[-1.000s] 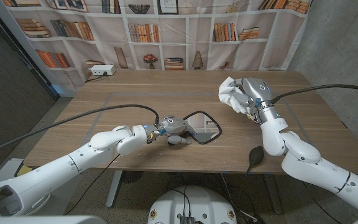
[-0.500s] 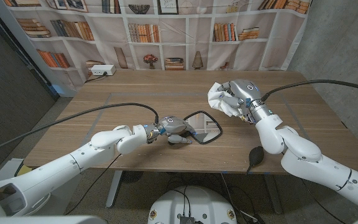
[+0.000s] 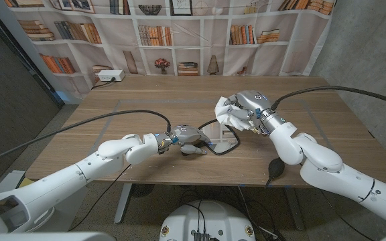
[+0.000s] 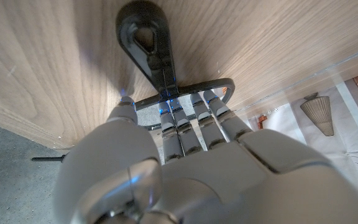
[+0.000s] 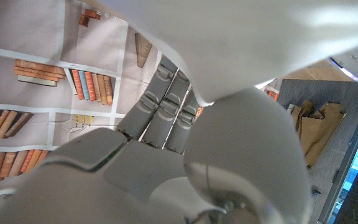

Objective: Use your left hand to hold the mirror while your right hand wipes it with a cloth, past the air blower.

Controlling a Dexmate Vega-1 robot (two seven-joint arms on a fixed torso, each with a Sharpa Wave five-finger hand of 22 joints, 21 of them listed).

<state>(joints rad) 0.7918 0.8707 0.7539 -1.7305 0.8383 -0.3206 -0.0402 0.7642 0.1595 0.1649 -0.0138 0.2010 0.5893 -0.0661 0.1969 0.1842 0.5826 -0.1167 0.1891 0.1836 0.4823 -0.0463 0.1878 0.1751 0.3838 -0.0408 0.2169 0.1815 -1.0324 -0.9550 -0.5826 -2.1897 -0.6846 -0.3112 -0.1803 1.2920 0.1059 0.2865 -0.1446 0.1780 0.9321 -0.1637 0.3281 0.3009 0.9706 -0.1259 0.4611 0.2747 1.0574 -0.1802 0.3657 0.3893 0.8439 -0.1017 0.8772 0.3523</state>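
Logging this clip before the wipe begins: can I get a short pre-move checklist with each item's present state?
1. Left hand holds the mirror by its handle end: ok.
2. Right hand grips the white cloth: ok.
3. Cloth above the mirror's far edge: ok; whether it touches the glass: cannot tell.
4. Air blower lies near the table's front edge, apart from the mirror: ok.
5. Mirror flat on the table: cannot tell.

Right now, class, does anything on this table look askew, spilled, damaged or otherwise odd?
Nothing stands out. The mirror is in the left hand, the right hand holds the cloth, and the air blower sits at the near edge.
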